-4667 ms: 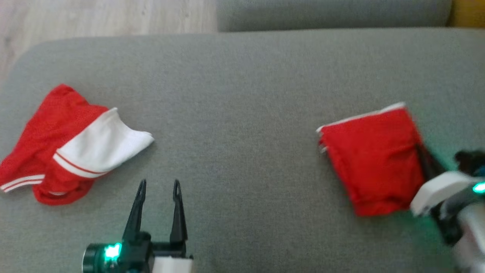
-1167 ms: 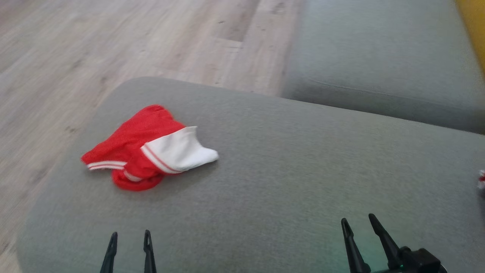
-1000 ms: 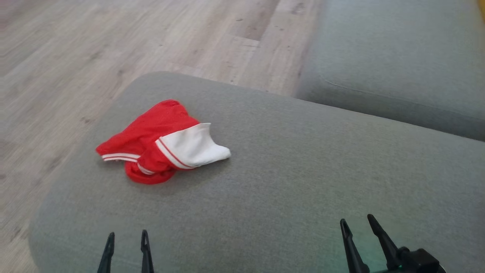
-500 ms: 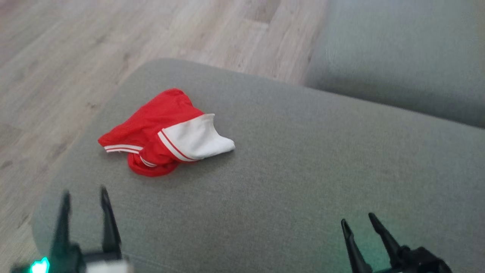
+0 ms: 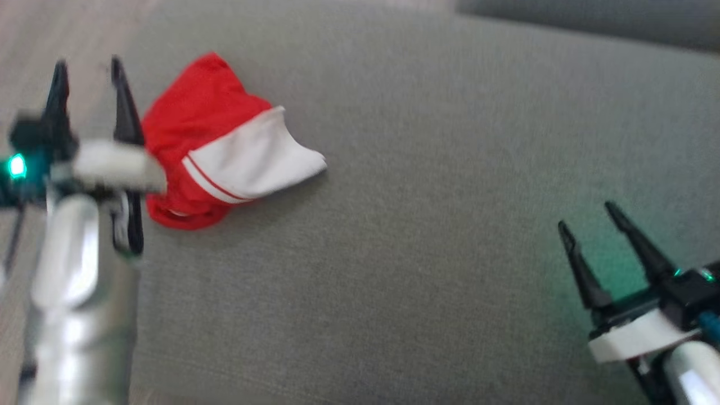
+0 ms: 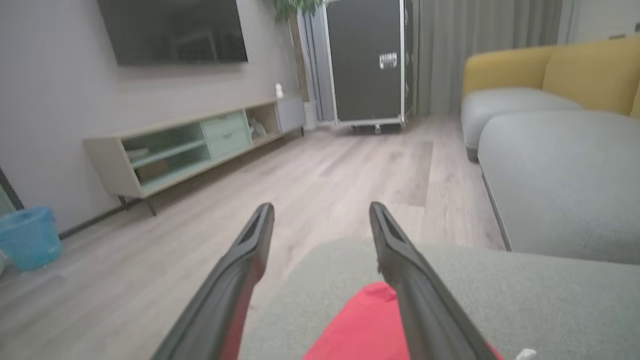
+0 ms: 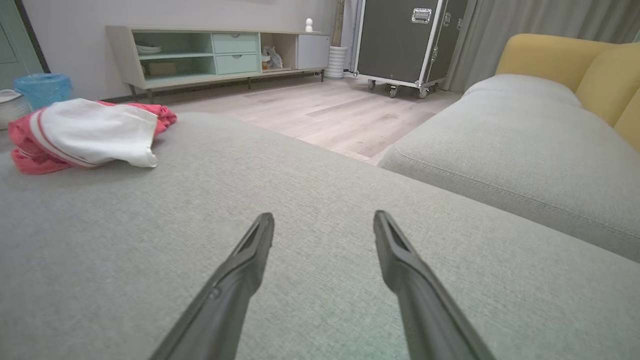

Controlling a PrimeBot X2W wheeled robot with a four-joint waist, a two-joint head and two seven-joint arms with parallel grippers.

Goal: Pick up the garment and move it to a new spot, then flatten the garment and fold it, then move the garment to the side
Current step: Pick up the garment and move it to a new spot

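The garment (image 5: 219,146) is a crumpled red piece with a white panel and thin stripes, lying near the left end of the grey sofa cushion (image 5: 427,185). My left gripper (image 5: 87,64) hangs open just left of the garment, above its left edge, with nothing between its fingers. In the left wrist view the red garment (image 6: 365,330) lies below the open left gripper (image 6: 321,210). My right gripper (image 5: 585,216) stands open over bare cushion at the lower right, far from the garment. The right wrist view has the garment (image 7: 85,132) at far left and the open right gripper (image 7: 324,220).
Wooden floor (image 6: 320,170) lies beyond the cushion's left end. A second grey cushion (image 7: 520,140) with yellow backrests (image 7: 560,55) sits across a gap. A TV cabinet (image 6: 195,145), a black wheeled case (image 6: 370,60) and a blue basket (image 6: 27,235) stand along the wall.
The head camera has tilted down and closer. My left arm has risen and reached forward to the garment's left side. The right gripper has come up a little. The garment lies as before.
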